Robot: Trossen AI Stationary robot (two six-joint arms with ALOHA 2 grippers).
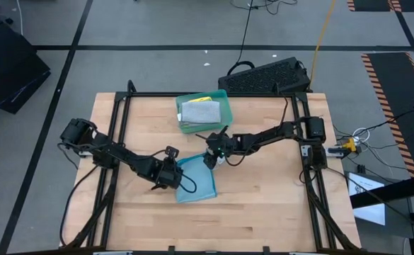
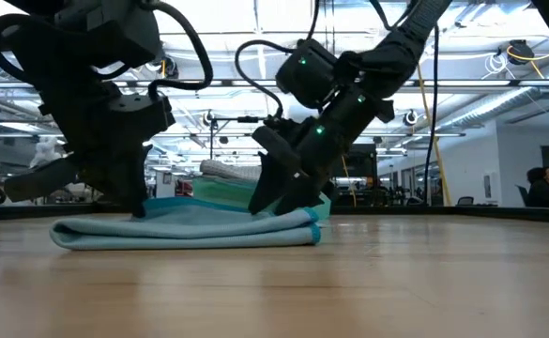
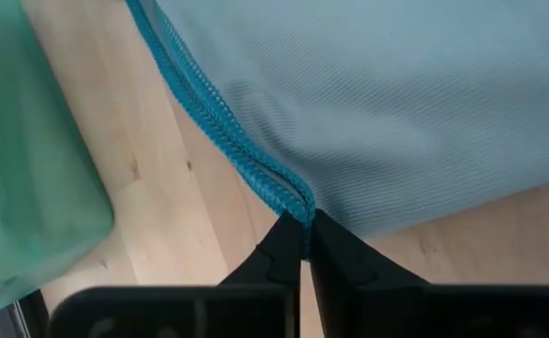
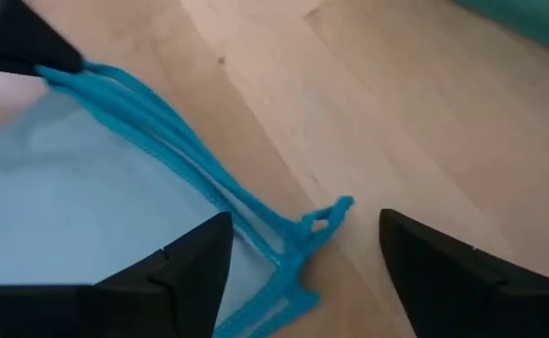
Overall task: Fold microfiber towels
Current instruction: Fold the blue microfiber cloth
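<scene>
A light blue microfiber towel lies folded flat on the wooden table, its stitched edges stacked. My left gripper is at its left edge, shut on the hem. My right gripper is open at the towel's far right corner, one finger on each side. Behind the towel, a teal tray holds a folded grey towel, with yellow showing at its far side. My left gripper pinches the blue towel's dark stitched hem between its two fingertips; two stitched edges run into the pinch. The fingers slant down from the table's left. The towel lies slack on the table. My right gripper: I cannot tell whether its fingers touch the corner.
A black keyboard-like box sits beyond the table's far edge. Black frame rails run along the table's left and right sides. Bare wood spreads toward the near edge.
</scene>
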